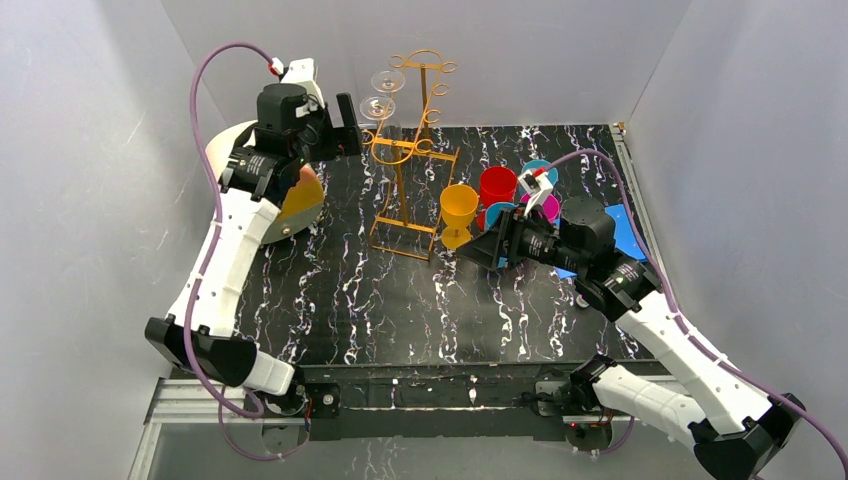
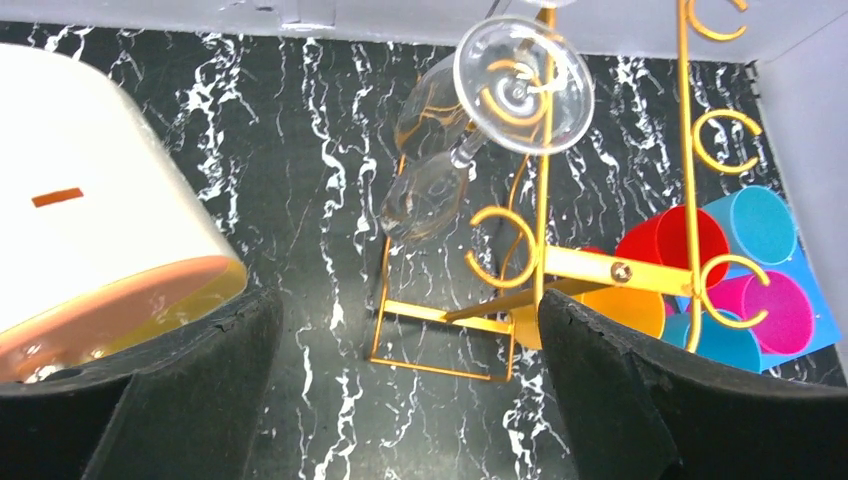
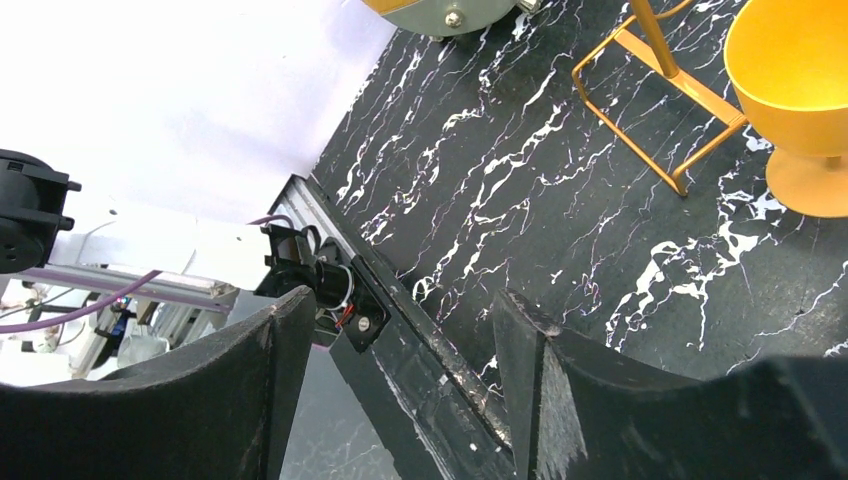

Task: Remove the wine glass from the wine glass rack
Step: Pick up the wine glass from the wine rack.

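Black padded fingers (image 2: 180, 400) of my left end effector (image 2: 408, 315) fill the bottom of the wrist view, spread wide with nothing between them. Ahead of that gap stands the wine glass rack (image 2: 545, 215), a thin golden wire frame upright on the table (image 1: 400, 310). One wine glass (image 2: 522, 85) hangs upside down from it, round foot uppermost and bowl pointing down; a second glass (image 2: 430, 100) hangs just beside it. Both sit on the side of the rack facing my left end effector, close in front of it but not touching the fingers. A cream-and-orange cylindrical box (image 2: 90, 200) lies beyond my left finger's outer side.

On the rack's other side my right end effector (image 3: 400, 310) hovers well above the table, jaws parted and holding nothing. A yellow goblet (image 3: 800, 90) stands just beside it near the rack's base, with red (image 1: 497, 185) and other coloured cups behind. The hanging glasses are well apart from this end effector.
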`<state>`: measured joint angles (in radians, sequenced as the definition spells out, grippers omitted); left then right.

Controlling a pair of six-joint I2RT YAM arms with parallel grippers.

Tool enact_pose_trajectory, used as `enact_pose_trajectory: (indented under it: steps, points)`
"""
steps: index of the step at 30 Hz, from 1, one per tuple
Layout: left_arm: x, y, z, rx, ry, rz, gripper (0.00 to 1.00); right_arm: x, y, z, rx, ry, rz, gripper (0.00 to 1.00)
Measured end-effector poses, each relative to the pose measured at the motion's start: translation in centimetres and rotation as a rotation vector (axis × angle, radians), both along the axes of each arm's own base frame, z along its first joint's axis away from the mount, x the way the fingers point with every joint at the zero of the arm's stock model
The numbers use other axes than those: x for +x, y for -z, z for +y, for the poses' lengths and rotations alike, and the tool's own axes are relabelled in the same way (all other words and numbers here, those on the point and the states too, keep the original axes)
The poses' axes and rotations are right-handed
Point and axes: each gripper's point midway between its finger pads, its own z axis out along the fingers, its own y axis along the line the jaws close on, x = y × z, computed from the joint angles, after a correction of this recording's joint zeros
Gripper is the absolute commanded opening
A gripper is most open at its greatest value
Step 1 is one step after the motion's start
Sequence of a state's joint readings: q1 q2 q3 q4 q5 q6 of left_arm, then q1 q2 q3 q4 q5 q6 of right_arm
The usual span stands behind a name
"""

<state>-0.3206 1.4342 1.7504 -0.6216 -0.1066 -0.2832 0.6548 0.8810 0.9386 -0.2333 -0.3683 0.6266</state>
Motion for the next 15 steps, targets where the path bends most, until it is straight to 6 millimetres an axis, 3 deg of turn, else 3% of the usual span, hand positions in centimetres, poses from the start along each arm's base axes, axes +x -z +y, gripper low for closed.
enact_pose_trajectory:
  steps: [3,7,15]
  points:
    - [1.1,-0.6,-0.5,-0.031,0.006,-0.021,0.91,0.2,0.1,0.0,0.001,0.01,0.011,0.74]
    - [3.3,-1.3,-1.4,-0.095,0.002,-0.054,0.8,0.5,0.3,0.0,-0.001,0.032,0.028,0.74]
    - [8.1,1.5,-3.7,-0.197,0.013,-0.012,0.75,1.6,1.9,-1.1,-0.044,0.149,0.1,0.74]
